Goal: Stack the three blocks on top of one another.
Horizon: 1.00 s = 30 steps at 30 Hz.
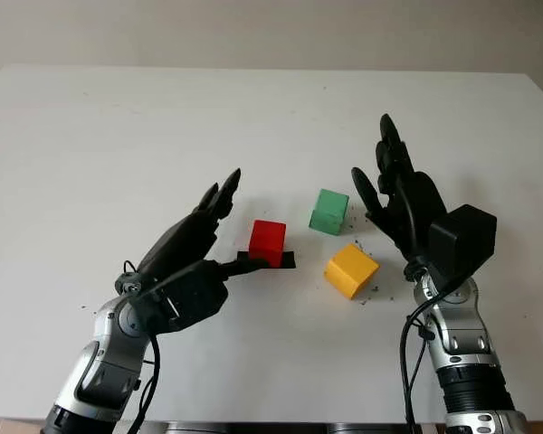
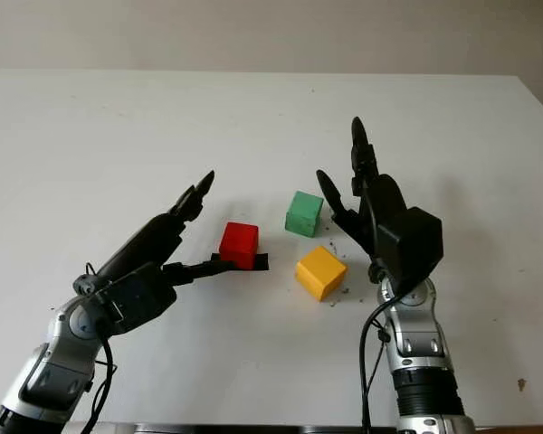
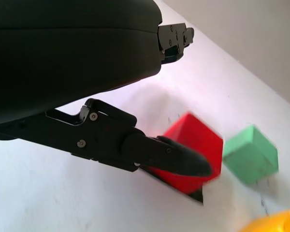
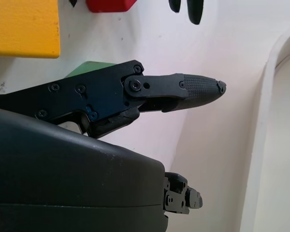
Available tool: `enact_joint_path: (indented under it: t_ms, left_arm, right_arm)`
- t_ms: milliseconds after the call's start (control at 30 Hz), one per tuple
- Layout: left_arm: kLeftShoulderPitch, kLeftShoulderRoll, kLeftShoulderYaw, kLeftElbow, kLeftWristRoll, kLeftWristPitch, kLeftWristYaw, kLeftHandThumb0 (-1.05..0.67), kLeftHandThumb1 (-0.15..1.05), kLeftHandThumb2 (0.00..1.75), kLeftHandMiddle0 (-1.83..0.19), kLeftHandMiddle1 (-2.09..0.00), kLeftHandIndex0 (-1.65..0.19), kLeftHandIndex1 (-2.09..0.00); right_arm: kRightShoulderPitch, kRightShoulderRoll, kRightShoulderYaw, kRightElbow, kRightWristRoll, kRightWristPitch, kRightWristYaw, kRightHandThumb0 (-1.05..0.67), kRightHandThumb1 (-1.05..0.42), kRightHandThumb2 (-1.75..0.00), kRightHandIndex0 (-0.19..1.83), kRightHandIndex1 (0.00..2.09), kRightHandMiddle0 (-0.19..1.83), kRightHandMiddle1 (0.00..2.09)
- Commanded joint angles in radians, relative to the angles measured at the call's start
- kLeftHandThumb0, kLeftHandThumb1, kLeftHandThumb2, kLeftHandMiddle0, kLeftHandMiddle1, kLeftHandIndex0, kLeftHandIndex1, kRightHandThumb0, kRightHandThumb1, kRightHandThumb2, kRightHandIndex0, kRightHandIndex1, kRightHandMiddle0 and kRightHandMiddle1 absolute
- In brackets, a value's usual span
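Three blocks sit unstacked near the middle of the white surface [image 1: 90, 136]: the red block [image 1: 268, 242] on a small black patch [image 1: 285, 262], the green block [image 1: 329, 211] at its 2 o'clock and the yellow block [image 1: 350, 269] at its 4 o'clock, all close but apart. At 9 o'clock of the red block the left hand [image 1: 213, 231] is open, one finger [image 1: 244, 267] reaching its near side. At 3 o'clock of the green block the right hand [image 1: 389, 185] is open and holds nothing.

Three blocks [image 1: 327, 237] apart on table [image 1: 118, 136] between hands
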Motion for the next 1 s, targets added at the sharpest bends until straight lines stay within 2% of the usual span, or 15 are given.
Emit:
enact_joint_path:
  t_ms: [0, 67, 167, 233, 400, 567, 667, 867, 967]
  left_arm:
    - [-0.022, 0.000, 0.058, -0.009, -0.041, -0.031, 0.023, -0.82, 1.05, 0.56, 0.19, 0.00, 0.19, 0.00]
    - [-0.032, -0.009, 0.109, -0.011, -0.084, -0.050, 0.052, -0.81, 1.05, 0.67, 0.19, 0.00, 0.19, 0.00]
    - [-0.046, -0.063, 0.197, -0.048, -0.161, -0.031, 0.126, -0.79, 1.05, 0.70, 0.19, 0.00, 0.19, 0.00]
    - [-0.051, -0.106, 0.245, -0.070, -0.222, -0.015, 0.168, -0.81, 1.05, 0.64, 0.19, 0.00, 0.19, 0.00]
    - [-0.044, -0.165, 0.330, -0.045, -0.387, -0.081, 0.187, -0.78, 1.05, 0.56, 0.19, 0.00, 0.19, 0.00]
    - [-0.026, -0.164, 0.356, -0.008, -0.459, -0.129, 0.165, -0.72, 1.05, 0.58, 0.17, -0.03, 0.18, -0.01]
    - [-0.018, -0.171, 0.362, 0.008, -0.470, -0.157, 0.173, -0.70, 1.05, 0.58, 0.16, -0.04, 0.16, -0.02]
    - [-0.018, -0.183, 0.353, 0.021, -0.463, -0.176, 0.199, -0.69, 1.05, 0.59, 0.16, -0.05, 0.17, -0.03]
    - [-0.023, -0.192, 0.352, 0.024, -0.460, -0.182, 0.216, -0.69, 1.05, 0.58, 0.16, -0.05, 0.17, -0.03]
  right_arm:
    - [-0.025, -0.039, -0.020, -0.019, 0.017, -0.009, 0.028, -0.72, -1.05, -0.23, -0.16, 0.04, -0.11, 0.05]
    - [-0.047, -0.070, -0.030, -0.010, 0.028, -0.034, 0.065, -0.71, -1.04, -0.16, -0.19, 0.03, -0.11, 0.05]
    - [-0.087, -0.127, -0.042, -0.001, 0.025, -0.065, 0.112, -0.68, -1.02, -0.09, -0.19, 0.03, -0.07, 0.07]
    - [-0.108, -0.176, -0.037, -0.002, -0.004, -0.078, 0.131, -0.75, -1.01, -0.07, -0.17, 0.04, -0.02, 0.09]
    - [-0.179, -0.315, -0.028, 0.016, -0.046, -0.122, 0.231, -0.82, -0.95, -0.04, -0.16, 0.05, 0.12, 0.15]
    - [-0.226, -0.436, -0.002, -0.028, -0.118, -0.113, 0.313, -0.85, -0.91, -0.03, -0.08, 0.08, 0.21, 0.17]
    - [-0.241, -0.495, 0.019, -0.082, -0.139, -0.085, 0.383, -0.76, -0.84, -0.03, -0.08, 0.07, 0.25, 0.16]
    - [-0.260, -0.607, 0.079, -0.088, -0.237, -0.258, 0.469, -0.76, -0.82, -0.05, -0.05, 0.07, 0.41, 0.15]
    - [-0.260, -0.646, 0.102, -0.117, -0.273, -0.300, 0.501, -0.76, -0.83, -0.06, -0.06, 0.06, 0.46, 0.15]
